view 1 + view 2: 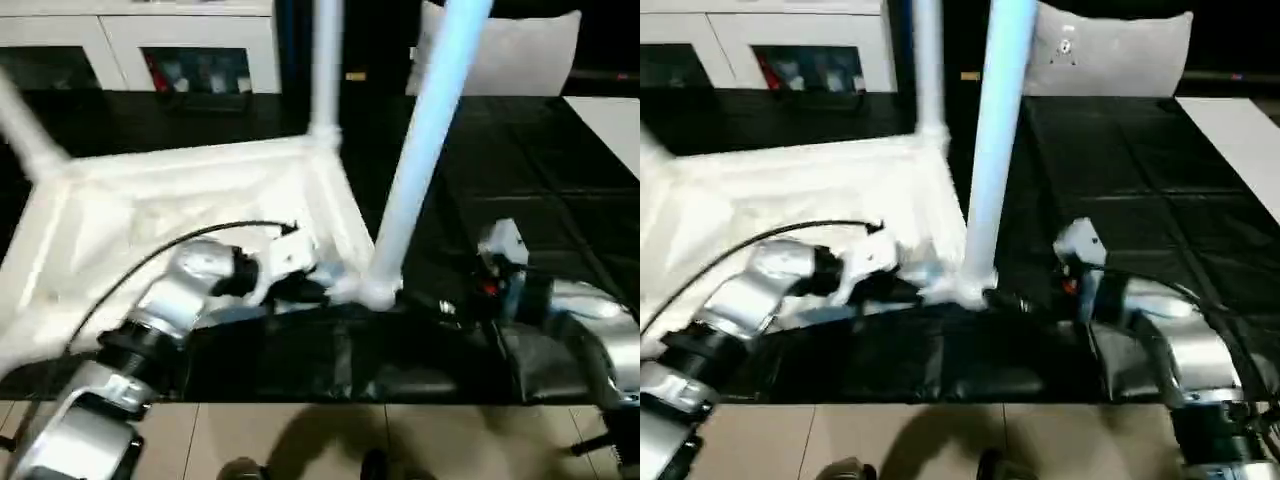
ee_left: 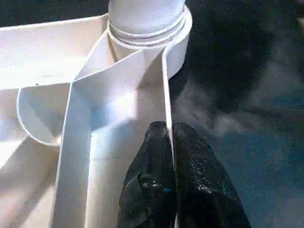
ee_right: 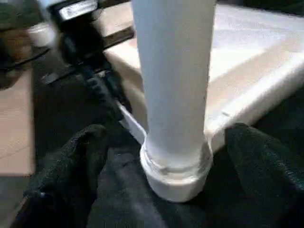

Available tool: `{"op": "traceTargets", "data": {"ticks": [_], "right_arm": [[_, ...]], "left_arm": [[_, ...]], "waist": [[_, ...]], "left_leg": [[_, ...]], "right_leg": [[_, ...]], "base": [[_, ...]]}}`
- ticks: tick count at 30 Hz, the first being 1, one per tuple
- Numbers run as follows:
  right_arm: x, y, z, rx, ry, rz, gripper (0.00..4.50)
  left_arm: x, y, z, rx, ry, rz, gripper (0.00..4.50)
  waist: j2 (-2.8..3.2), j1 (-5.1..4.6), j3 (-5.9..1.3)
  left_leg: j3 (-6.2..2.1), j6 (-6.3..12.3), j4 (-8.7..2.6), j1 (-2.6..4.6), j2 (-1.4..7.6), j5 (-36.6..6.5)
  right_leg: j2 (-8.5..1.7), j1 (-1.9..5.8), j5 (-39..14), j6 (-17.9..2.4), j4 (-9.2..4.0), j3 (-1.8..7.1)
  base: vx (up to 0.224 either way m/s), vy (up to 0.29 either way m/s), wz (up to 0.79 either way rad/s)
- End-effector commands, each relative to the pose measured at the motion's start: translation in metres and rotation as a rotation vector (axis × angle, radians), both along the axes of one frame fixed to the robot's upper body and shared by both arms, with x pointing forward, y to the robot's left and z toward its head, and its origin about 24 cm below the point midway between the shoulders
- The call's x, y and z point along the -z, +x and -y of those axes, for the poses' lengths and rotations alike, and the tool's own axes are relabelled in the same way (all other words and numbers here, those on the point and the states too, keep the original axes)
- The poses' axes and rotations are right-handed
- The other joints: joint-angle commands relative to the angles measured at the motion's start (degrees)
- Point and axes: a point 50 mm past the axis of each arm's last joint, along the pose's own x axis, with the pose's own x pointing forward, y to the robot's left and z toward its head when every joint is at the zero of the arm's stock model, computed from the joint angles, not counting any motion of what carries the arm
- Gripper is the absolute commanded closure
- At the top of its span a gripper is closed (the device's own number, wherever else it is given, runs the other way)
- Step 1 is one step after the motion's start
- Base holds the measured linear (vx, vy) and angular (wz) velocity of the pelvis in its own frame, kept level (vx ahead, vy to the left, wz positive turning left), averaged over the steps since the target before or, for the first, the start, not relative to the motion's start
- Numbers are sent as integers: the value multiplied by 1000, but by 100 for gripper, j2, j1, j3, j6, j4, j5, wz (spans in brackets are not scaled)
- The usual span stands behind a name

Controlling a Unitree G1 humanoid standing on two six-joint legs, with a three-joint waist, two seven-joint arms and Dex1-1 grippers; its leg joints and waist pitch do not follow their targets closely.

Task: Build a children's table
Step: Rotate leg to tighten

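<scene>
Black fingers [image 2: 190, 180] of the left gripper [image 2: 170, 142] are clamped together on the thin side rim of the children's table [image 1: 180, 210] — one finger inside the wall, one outside, the wall pinched between them. The right gripper [image 3: 166, 156] has its fingers [image 3: 256, 161] spread wide to either side of the nearest leg [image 1: 430, 130], close by its base, with a clear gap on both sides and no contact to be seen.

Largest in the scene is the black-covered work surface [image 1: 520, 180], which carries everything. On it lies the white table top, upside down, its ribbed underside facing up, at the robot's left and centre. Three legs show standing in its corner sockets: the nearest one rises from the round socket [image 3: 175, 175] at the near right corner, another [image 1: 326, 70] stands at the far right corner, and a third [image 1: 25, 135] leans out at the far left corner. Beyond the work surface stands a white cabinet [image 1: 190, 40] — and a white cushion-like thing [image 1: 520, 55] sits at the far right.
</scene>
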Motion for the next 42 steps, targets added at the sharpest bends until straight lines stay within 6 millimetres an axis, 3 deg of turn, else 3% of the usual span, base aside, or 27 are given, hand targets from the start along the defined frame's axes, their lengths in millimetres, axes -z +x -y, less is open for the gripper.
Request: {"op": "traceTargets", "data": {"ticks": [1, 8, 18, 23, 32, 34, 36, 37, 38, 39, 40, 41, 42], "right_arm": [[-4, 0, -4, -67, -14, 1, 56], [-3, -1, -11, -156, -25, -22, 106], [-2, -8, -17, -265, -8, -84, 191], [-1, -10, -18, -281, 3, -103, 237], [5, -15, -32, -185, 74, -161, 250], [9, -4, -41, -15, 57, -131, 250], [11, 3, -45, 76, 53, -124, 251], [12, 7, -47, 126, 53, -124, 251], [13, 14, -51, 204, 57, -124, 252], [14, 18, -53, 250, 60, -126, 252], [15, 27, -58, 351, 62, -117, 252], [15, 30, -60, 387, 63, -114, 252], [16, 35, -64, 447, 71, -112, 253]], "left_arm": [[-4, -5, 11, 151, 38, 0, 450], [-7, -8, 10, 273, 82, -10, 450], [-10, -5, 10, 318, 87, -8, 450], [-9, -4, 9, 306, 77, -15, 450], [-7, -3, 13, 148, -9, -41, 450], [-9, 0, 21, 35, -62, -37, 450], [-11, 1, 26, -19, -96, -41, 450], [-12, 2, 28, -49, -115, -42, 450], [-14, 4, 34, -101, -145, -44, 450], [-15, 4, 37, -133, -163, -45, 450], [-16, 6, 43, -192, -190, -46, 450], [-17, 6, 45, -213, -198, -46, 450], [-17, 8, 49, -251, -211, -46, 450]], "waist": [[-52, -19, -457], [-59, 74, -467], [-70, 78, -461], [-82, 85, -456], [-60, 72, -445], [-44, 37, -413], [-27, -61, -352], [-18, -102, -345], [2, -219, -333], [61, -266, -332], [162, -405, -330], [210, -390, -327], [130, -431, -286]], "left_leg": [[128, 625, -392, -5, 42, -1030], [138, 592, -394, -4, 62, -898], [150, 577, -390, -16, 44, -841], [151, 554, -393, -7, 47, -880], [147, 479, -402, -9, 45, -884], [142, 380, -403, 2, 22, -1031], [134, 268, -358, 88, -49, -1513], [125, 258, -354, 110, -42, -1627], [81, 247, -365, 91, -13, -1861], [52, 228, -377, 116, 42, -2051], [-189, 247, -645, -99, 415, -2834], [-292, 217, -796, -129, 617, -3244], [-302, 137, -903, 23, 667, -3669]], "right_leg": [[-274, 461, -2894, -345, -441, 232], [-290, 466, -2746, -455, -386, 264], [-275, 474, -2782, -412, -400, 255], [-275, 467, -2889, -354, -419, 248], [-274, 463, -2919, -335, -423, 246], [-268, 457, -3214, -224, -477, 201], [-260, 427, -3977, 171, -670, 40], [-257, 429, -4046, 238, -712, 0], [-234, 487, -4040, 350, -768, -113], [-238, 513, -4006, 370, -784, -169], [-251, 778, -3208, 305, -325, -96], [-282, 836, -2612, 150, 107, 97], [-318, 660, -1597, -184, 316, 398]], "base": [[0, 0, 0], [0, 0, 0], [0, 0, 0], [0, 0, 0], [0, 0, 0], [0, 0, 0], [0, 0, 0], [0, 0, 0], [0, 0, 0], [0, 0, 0], [0, 0, 0], [0, 0, 0], [0, 0, 0]]}}
